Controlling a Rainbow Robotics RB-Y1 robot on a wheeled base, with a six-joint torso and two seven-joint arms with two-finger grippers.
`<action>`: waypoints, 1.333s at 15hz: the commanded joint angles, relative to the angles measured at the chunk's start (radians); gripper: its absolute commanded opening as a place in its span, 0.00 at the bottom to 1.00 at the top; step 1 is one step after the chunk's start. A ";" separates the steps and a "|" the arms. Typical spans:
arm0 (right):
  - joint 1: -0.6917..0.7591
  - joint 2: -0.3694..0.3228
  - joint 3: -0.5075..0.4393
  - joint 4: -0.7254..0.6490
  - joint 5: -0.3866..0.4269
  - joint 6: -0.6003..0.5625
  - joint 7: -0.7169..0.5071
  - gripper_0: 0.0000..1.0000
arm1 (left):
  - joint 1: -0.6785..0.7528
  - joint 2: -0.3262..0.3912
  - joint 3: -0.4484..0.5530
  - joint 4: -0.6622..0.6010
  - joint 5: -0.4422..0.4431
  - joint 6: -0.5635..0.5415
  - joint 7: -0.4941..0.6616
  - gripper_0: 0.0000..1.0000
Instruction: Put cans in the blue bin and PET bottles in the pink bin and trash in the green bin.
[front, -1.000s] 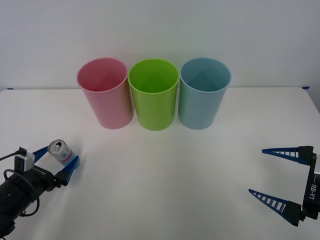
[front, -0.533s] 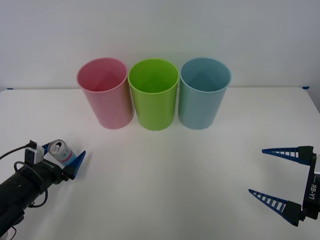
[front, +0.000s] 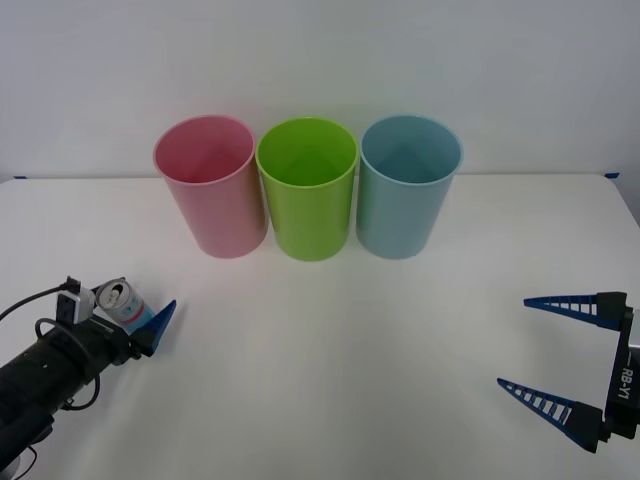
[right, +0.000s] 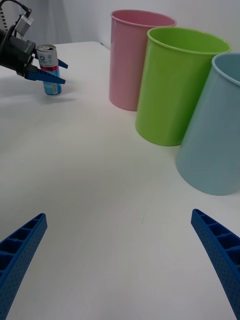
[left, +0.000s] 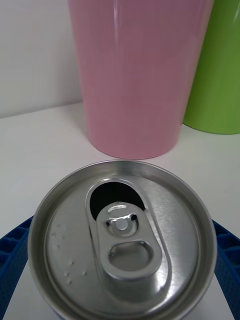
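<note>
A small drink can (front: 125, 303) with a silver pull-tab top stands upright on the white table at the front left. My left gripper (front: 138, 306) is open and straddles it, one blue finger on each side. The left wrist view looks down on the can's top (left: 122, 240), with the blue fingers (left: 12, 260) just outside its rim. At the back stand the pink bin (front: 210, 200), the green bin (front: 307, 200) and the blue bin (front: 408, 200) in a row, left to right. My right gripper (front: 514, 342) hangs open at the front right with nothing in it.
The white table (front: 330, 350) lies bare between the can and the bins. The three bins stand close together, almost touching, in front of a white wall. The right wrist view shows the can (right: 49, 70) far off, left of the pink bin (right: 132, 60).
My left gripper has slid forward and turned a little, so the can sits deeper between its fingers. The can has barely moved. The right arm has stayed still.
</note>
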 joint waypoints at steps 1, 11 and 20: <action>0.000 0.000 0.000 0.000 0.000 0.000 0.000 1.00 | -0.004 0.000 0.000 0.000 0.000 -0.018 0.012 0.77; 0.000 0.000 0.000 0.000 0.000 0.000 0.000 1.00 | -0.010 0.006 -0.001 0.000 0.018 -0.053 0.037 0.00; 0.000 0.000 0.000 0.000 0.000 0.000 0.000 1.00 | 0.061 0.035 -0.001 -0.127 -0.013 -0.147 0.044 0.00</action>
